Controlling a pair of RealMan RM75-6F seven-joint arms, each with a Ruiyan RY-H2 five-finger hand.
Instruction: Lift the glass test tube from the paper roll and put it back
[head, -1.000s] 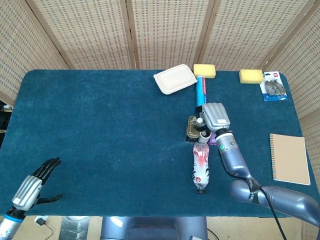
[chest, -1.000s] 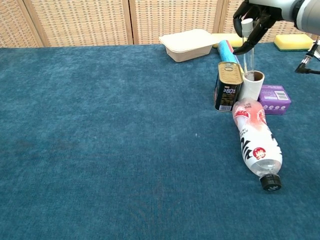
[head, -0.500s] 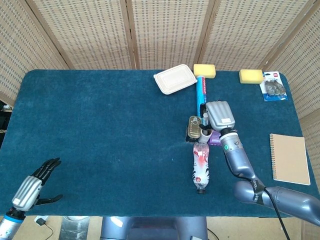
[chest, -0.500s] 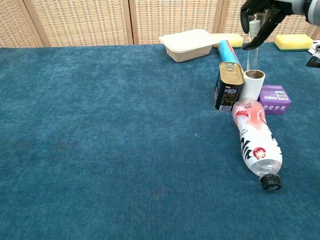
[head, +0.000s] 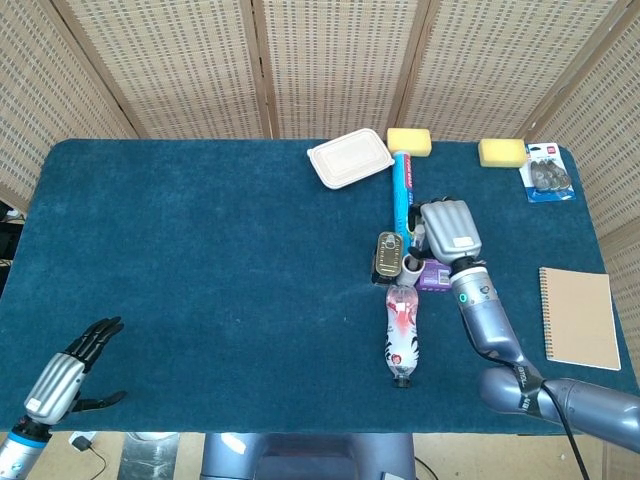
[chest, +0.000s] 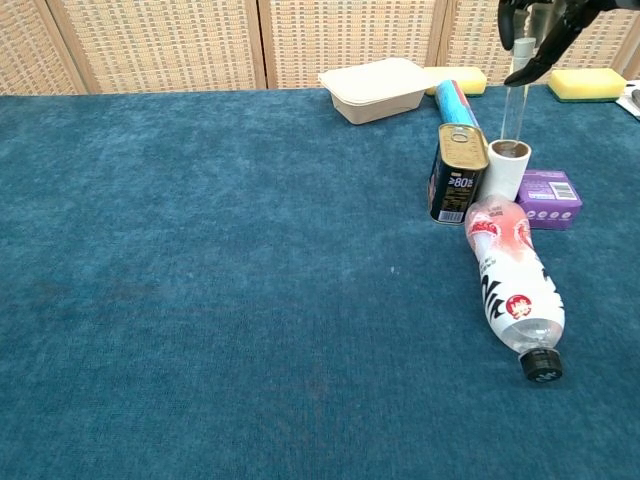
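Blue table (head: 200, 250), right hand (chest: 540, 25) holding test tube (chest: 513, 100)

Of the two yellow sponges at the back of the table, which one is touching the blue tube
The left yellow sponge, next to the white lidded container: the blue tube ends right against it. The right yellow sponge sits apart, beside the blister pack.

Tin can (chest: 457, 173), chest view: label reads ">80" in white on dark ground. Lettering on the plastic bottle (chest: 512, 285) is illegible.
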